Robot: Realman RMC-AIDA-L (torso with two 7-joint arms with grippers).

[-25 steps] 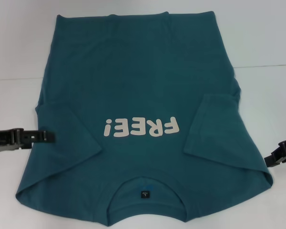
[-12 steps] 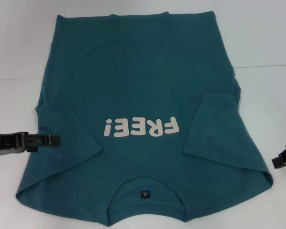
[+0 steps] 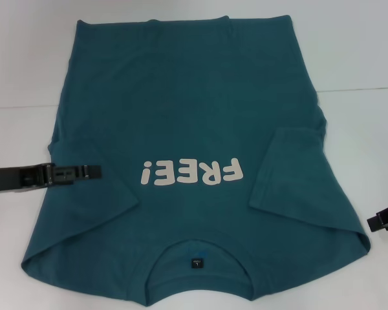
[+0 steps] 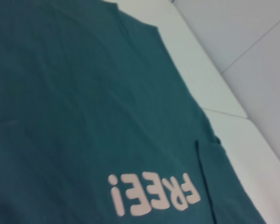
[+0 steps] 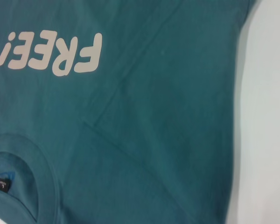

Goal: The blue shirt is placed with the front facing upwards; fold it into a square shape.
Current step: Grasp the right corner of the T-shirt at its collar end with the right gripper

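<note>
The blue shirt (image 3: 187, 129) lies flat on the white table (image 3: 362, 58), filling most of the head view, with its hem toward the top of the frame and its neckline at the bottom centre. The off-white "FREE!" print (image 3: 189, 172) reads upside down in the lower middle, and a small dark label (image 3: 197, 263) sits inside the round collar. Both short sleeves are folded inward over the body: one flap runs diagonally across the lower left, the other forms a wedge at the right centre. The left gripper (image 3: 94, 171) reaches in from the left edge of the frame at mid-height, its dark fingers spread wide open above the folded left sleeve, their tips pointing toward the print; they pinch no fabric. The right gripper (image 3: 385, 219) shows only partly at the lower right edge, over bare table just beside the shirt's shoulder corner, and its opening cannot be told. The left wrist view shows the shirt body and print; the right wrist view shows the print, the folded sleeve creases and the collar.
</note>
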